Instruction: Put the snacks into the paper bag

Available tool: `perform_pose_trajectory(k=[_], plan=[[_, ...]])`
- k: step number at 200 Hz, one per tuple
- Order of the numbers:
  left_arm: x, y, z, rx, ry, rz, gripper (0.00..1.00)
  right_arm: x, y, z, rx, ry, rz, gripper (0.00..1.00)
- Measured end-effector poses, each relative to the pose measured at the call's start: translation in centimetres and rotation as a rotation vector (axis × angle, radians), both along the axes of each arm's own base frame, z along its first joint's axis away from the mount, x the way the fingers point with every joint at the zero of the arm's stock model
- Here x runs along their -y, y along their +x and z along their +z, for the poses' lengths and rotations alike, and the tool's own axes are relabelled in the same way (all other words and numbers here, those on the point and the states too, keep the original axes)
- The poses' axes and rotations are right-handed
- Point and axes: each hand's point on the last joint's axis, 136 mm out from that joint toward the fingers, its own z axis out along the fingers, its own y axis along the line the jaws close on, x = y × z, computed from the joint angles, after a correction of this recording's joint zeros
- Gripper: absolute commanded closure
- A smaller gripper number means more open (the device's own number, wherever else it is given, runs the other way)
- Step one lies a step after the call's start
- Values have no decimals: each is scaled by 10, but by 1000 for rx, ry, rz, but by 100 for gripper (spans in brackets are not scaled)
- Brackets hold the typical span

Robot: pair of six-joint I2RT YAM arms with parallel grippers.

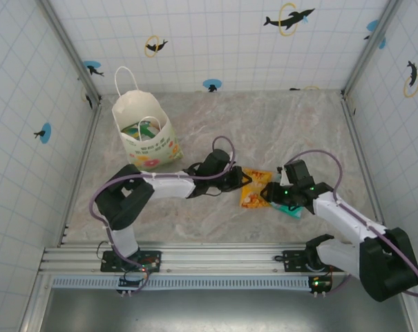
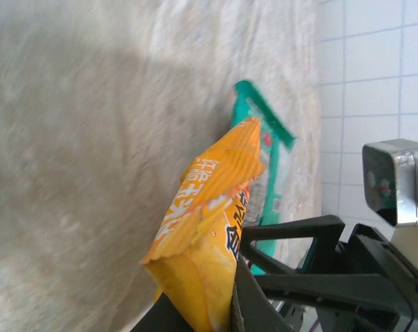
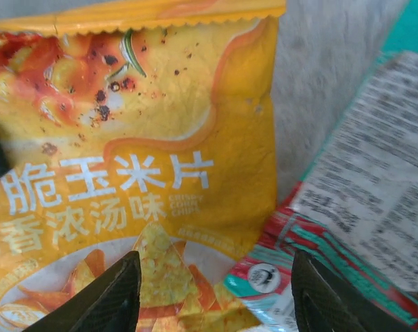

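The yellow packet (image 2: 205,207) is gripped by the left fingers (image 2: 250,315); the right fingers (image 3: 119,297) are parted above the teal packet (image 3: 361,200).

The yellow packet (image 3: 133,159) bears white lettering, orange swirls and red-speckled chips. At its 4 o'clock, the teal packet (image 3: 361,207) has a white panel of grey print and red stripes. At 10 o'clock, the cream bag (image 1: 153,149) shows pink and yellow flowers and green lettering. The table (image 1: 278,124) is marbled grey-beige.
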Motion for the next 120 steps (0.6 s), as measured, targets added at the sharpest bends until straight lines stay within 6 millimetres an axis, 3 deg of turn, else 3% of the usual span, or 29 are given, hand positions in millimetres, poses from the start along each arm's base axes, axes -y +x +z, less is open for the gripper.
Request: perform_pose_trajectory(k=[30,62,92,120], plan=[[0,22,68,157,-10,10,99,-4,25,53,152,57,-16,40],[-24,53,139,309,-12,66,100,-7,46,103,273,119,-32,41],[-60,87,198,443,23,146,100,-13,49,116,293,153,-17,41],[-107,116,254,590,90,248,100,-18,50,116,283,173,-12,42]])
